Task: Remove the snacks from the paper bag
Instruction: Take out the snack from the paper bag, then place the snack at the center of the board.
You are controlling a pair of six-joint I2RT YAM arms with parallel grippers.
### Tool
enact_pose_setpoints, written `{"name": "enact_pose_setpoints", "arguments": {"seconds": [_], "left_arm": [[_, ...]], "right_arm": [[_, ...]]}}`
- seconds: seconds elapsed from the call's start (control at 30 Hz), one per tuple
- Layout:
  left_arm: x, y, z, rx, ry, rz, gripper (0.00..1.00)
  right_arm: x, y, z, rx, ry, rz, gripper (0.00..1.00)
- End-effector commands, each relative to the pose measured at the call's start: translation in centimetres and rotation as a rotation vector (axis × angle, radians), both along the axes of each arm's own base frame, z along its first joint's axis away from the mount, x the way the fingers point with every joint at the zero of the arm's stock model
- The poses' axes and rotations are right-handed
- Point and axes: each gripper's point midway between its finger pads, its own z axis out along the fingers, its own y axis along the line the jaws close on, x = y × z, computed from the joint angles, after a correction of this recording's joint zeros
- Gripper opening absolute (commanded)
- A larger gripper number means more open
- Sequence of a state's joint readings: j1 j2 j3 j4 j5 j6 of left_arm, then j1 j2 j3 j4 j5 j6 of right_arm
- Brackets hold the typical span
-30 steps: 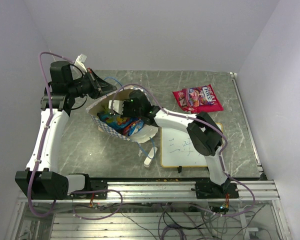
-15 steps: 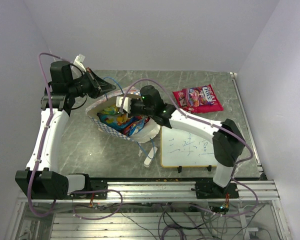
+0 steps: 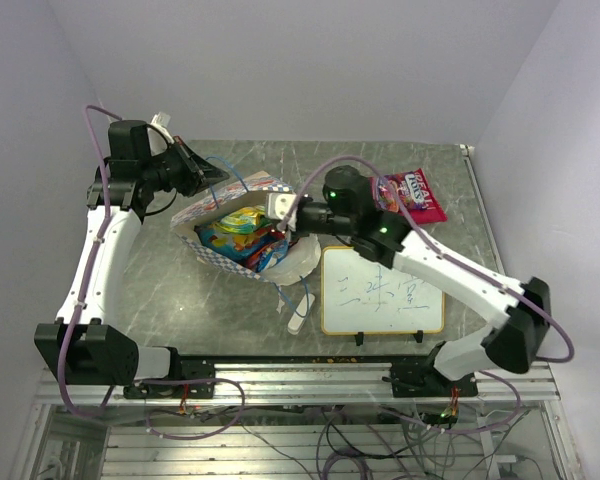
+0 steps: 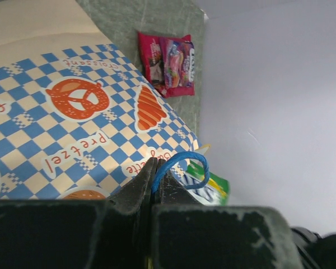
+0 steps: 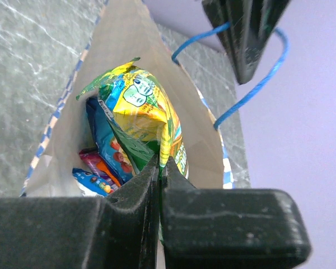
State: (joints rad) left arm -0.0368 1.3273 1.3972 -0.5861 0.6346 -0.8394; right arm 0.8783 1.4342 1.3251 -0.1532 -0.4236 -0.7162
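Note:
The paper bag [image 3: 212, 205] stands open, mouth facing up. My left gripper [image 3: 202, 178] is shut on its blue cord handle [image 4: 185, 162] and holds the upper edge up; the checkered band [image 4: 73, 112] fills the left wrist view below my left gripper [image 4: 155, 162]. My right gripper [image 3: 280, 210] is at the bag mouth, shut on the edge of a yellow-green packet [image 5: 140, 106], seen close in its own view [image 5: 158, 162]. Blue [image 5: 109, 151] and pink-purple [image 5: 95, 165] packets lie deeper in the bag. A pink-red packet [image 3: 405, 195] lies on the table at the back right.
A framed whiteboard [image 3: 380, 290] lies at the front right, next to the bag's white lower flap [image 3: 295, 262]. A small white block [image 3: 298, 318] lies in front of the bag. The table's metal rail [image 3: 490, 230] runs along the right edge.
My right gripper has drawn up and to the right from deep in the bag to its mouth, bringing the yellow-green packet with it. The left gripper has kept hold of the handle.

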Motion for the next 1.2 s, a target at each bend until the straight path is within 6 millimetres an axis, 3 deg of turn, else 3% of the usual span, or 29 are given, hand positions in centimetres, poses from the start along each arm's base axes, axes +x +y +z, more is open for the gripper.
{"name": "enact_pose_setpoints", "arguments": {"seconds": [0.0, 0.1, 0.2, 0.3, 0.43, 0.6, 0.8, 0.97, 1.17], "left_arm": [[0.5, 0.9, 0.0, 0.059, 0.016, 0.048, 0.07], [0.7, 0.9, -0.4, 0.060, 0.032, 0.045, 0.07], [0.7, 0.9, -0.6, 0.060, 0.036, 0.048, 0.07], [0.7, 1.1, -0.8, 0.065, 0.041, 0.047, 0.07], [0.7, 1.3, -0.6, 0.067, 0.039, 0.043, 0.07], [0.8, 1.2, -0.1, 0.066, 0.026, 0.029, 0.07], [0.7, 0.7, 0.1, 0.040, 0.016, 0.000, 0.07], [0.8, 0.5, 0.1, 0.033, 0.013, -0.015, 0.07], [1.3, 0.3, 0.4, 0.024, 0.000, -0.026, 0.07]], "right_arm": [[-2.0, -2.1, 4.9, 0.061, -0.063, 0.014, 0.00], [-1.7, -3.9, 7.3, 0.081, -0.097, -0.053, 0.00], [-0.2, -6.5, 8.9, 0.116, -0.139, -0.156, 0.00], [3.2, -10.5, 9.8, 0.161, -0.144, -0.322, 0.00], [8.0, -16.4, 9.2, 0.181, -0.158, -0.589, 0.00], [13.1, -22.9, 6.4, 0.146, -0.165, -0.819, 0.00], [18.8, -28.3, -1.1, -0.009, -0.137, -0.923, 0.00], [21.2, -29.7, -5.2, -0.118, -0.159, -0.844, 0.00], [23.4, -31.1, -8.6, -0.217, -0.171, -0.824, 0.00]]}}
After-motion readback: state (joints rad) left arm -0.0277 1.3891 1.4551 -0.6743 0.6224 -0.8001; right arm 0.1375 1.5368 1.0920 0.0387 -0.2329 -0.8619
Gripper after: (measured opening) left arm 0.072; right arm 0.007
